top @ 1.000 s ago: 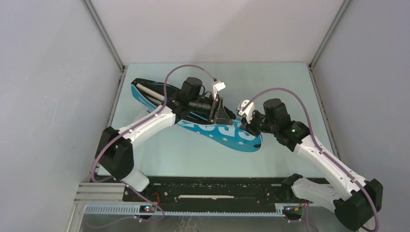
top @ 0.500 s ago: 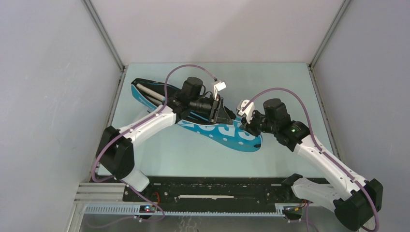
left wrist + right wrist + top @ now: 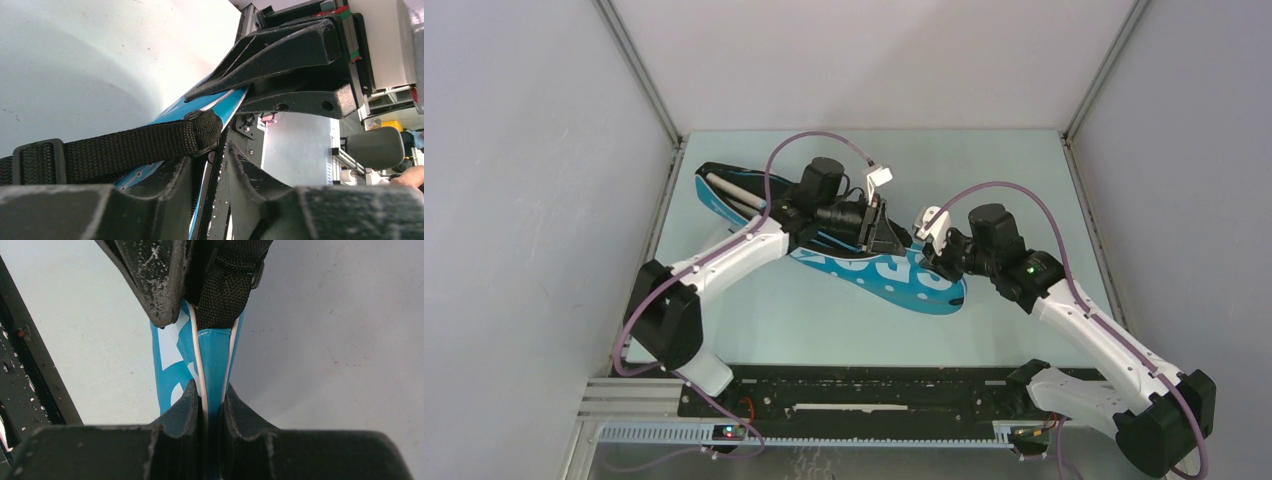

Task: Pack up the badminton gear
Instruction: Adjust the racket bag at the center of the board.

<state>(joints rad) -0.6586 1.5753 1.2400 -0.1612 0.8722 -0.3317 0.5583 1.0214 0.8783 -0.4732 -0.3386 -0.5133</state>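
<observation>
The blue racket bag (image 3: 879,272) with white letters lies slantwise on the table, from far left to near right. My left gripper (image 3: 892,240) is closing on the bag's black zipper edge (image 3: 220,200), right beside the black strap (image 3: 125,150). My right gripper (image 3: 928,263) is shut on the bag's blue, white-piped edge (image 3: 214,360), just below the strap's end (image 3: 225,285). The two grippers are almost touching. A long white piece (image 3: 729,190) lies in the bag's open far-left end; I cannot tell whether it is the tube or a handle. Rackets and shuttlecocks are hidden.
The pale green table (image 3: 984,170) is closed in by grey walls on the left, right and far sides. A black rail (image 3: 854,395) with both arm bases runs along the near edge. The left gripper's finger (image 3: 150,275) hangs close in front of the right wrist camera.
</observation>
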